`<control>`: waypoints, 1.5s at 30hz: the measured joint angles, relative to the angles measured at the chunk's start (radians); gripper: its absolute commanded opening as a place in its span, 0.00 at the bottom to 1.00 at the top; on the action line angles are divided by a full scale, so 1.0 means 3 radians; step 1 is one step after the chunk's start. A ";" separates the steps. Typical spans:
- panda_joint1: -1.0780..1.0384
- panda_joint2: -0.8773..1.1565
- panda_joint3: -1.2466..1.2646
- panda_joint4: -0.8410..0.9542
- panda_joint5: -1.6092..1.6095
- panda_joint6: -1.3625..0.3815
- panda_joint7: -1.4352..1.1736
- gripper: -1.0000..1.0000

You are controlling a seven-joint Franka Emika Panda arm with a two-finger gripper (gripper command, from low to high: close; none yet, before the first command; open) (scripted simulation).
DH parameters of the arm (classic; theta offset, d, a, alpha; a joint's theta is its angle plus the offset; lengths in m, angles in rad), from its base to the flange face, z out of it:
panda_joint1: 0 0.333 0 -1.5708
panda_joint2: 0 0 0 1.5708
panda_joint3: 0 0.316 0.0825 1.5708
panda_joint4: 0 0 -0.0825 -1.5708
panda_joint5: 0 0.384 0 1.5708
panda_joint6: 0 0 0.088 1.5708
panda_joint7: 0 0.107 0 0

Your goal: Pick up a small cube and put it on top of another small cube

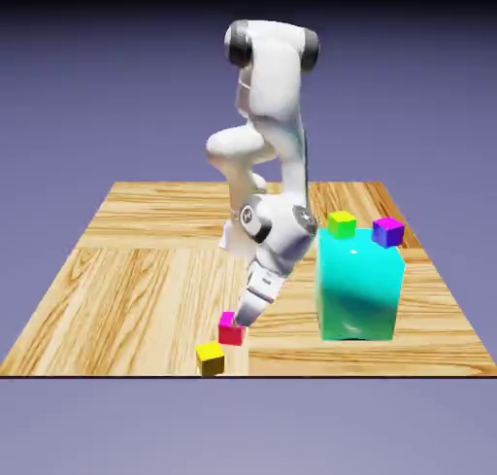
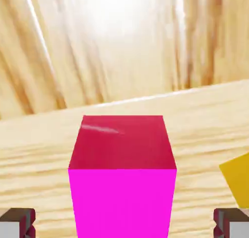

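The small magenta-pink cube (image 1: 230, 330) with a red face rests on the wooden table near its front edge. My gripper (image 1: 243, 316) reaches down to it at a slant, open. In the hand view the cube (image 2: 122, 183) fills the lower middle, standing between my two grey fingertips (image 2: 17, 223) with a gap on each side. The gripper (image 2: 124, 225) is not closed on it. The other small cube, lime-green with a yellow top (image 1: 341, 224), shows at the upper left corner of the big cyan block (image 1: 359, 284); I cannot tell whether it sits on the block or behind it.
An all-yellow cube (image 1: 210, 357) lies just in front of the magenta one, toward the exterior view's left; its corner shows in the hand view (image 2: 238, 176). A purple-blue cube (image 1: 388, 231) shows at the cyan block's upper right corner.
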 measured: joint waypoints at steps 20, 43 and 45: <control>-0.0117 -0.1438 0.1273 -0.0075 0.0267 -0.1348 -0.0640 0.00; 0.0221 -0.2854 0.2317 -0.0562 0.0483 -0.1646 -0.1759 1.00; 0.0221 -0.2853 0.2317 -0.0562 0.0479 -0.1642 -0.1757 1.00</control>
